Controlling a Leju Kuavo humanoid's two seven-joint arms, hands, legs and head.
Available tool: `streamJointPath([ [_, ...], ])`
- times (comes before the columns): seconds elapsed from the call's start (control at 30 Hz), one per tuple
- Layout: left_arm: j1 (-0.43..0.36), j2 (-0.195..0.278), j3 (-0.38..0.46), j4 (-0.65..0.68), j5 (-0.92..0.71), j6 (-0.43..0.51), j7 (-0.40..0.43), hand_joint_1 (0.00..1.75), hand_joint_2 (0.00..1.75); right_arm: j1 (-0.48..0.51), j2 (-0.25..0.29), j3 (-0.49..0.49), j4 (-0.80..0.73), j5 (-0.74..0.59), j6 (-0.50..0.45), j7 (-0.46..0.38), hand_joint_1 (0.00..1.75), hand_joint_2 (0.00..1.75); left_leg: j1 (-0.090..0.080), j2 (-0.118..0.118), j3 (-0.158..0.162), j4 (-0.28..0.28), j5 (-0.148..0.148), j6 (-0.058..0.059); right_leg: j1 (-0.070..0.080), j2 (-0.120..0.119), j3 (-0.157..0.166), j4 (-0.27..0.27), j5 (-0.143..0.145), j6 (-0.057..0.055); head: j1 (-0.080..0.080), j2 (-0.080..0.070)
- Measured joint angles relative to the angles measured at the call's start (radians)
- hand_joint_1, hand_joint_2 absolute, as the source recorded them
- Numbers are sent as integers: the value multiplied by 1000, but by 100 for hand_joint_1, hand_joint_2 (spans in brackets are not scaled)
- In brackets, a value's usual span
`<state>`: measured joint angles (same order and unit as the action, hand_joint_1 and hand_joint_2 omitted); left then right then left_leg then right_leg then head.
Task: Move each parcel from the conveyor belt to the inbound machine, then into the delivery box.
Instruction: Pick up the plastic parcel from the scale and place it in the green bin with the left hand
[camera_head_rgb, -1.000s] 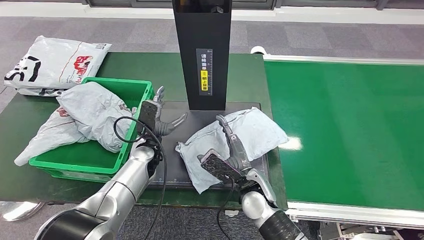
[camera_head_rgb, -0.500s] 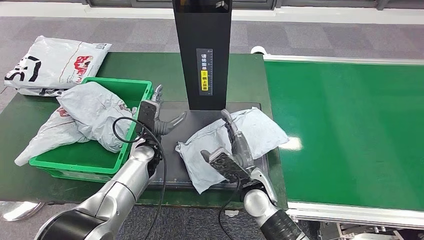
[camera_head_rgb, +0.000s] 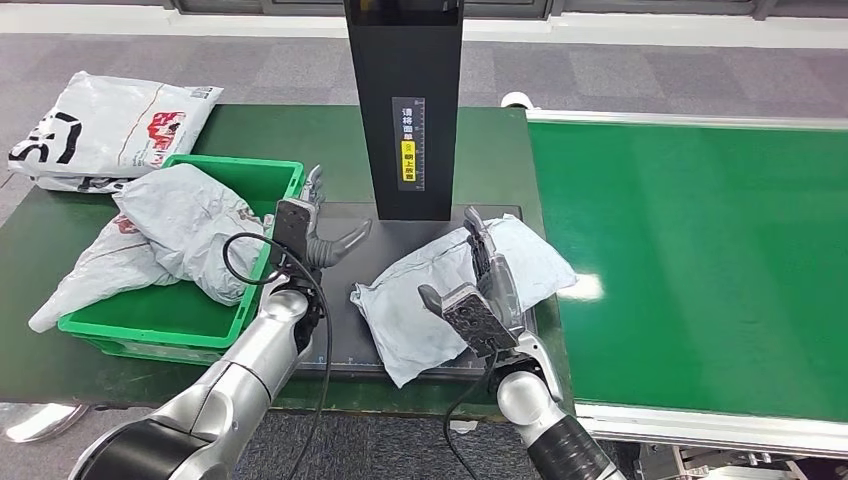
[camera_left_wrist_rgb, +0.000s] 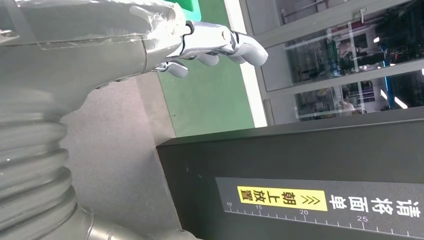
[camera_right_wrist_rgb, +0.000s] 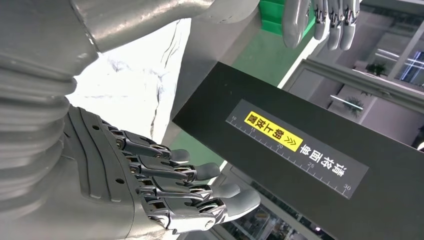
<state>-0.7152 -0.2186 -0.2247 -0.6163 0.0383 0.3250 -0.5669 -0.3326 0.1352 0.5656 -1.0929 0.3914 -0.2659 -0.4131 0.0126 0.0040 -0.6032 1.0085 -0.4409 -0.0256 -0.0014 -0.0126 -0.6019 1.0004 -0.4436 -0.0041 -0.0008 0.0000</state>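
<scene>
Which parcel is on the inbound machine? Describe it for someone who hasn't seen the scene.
Find the black scanner column at the table's middle. On the dark platform at its foot lies one crumpled grey parcel, under the right hand. Unlike the others, it is neither in the green box nor beyond it.

You've got open platform (camera_head_rgb: 340, 330) between the two hands, but the black column (camera_head_rgb: 404, 110) blocks the far side and the green bin's wall (camera_head_rgb: 262, 272) crowds the left.
</scene>
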Motion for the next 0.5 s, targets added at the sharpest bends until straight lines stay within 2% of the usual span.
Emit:
streamJointPath([
  [0.37,0,0,0,-1,-1,-1,0,0,175,0,0,0,0,-1,-2,0,0,175,0,0,0,0,0,0,0,0,0,0,0,0,0,0],
  [0.43,3,0,-11,-1,-59,-50,10,0,175,0,-6,-13,-2,-31,-52,-14,0,175,0,1,0,0,0,0,0,0,-1,0,0,0,0,0],
  [0.5,16,5,-59,0,-227,-165,27,0,175,0,-18,-69,-8,-94,-177,-49,0,175,-1,-1,0,0,0,0,-2,-2,0,-1,0,1,0,0],
])
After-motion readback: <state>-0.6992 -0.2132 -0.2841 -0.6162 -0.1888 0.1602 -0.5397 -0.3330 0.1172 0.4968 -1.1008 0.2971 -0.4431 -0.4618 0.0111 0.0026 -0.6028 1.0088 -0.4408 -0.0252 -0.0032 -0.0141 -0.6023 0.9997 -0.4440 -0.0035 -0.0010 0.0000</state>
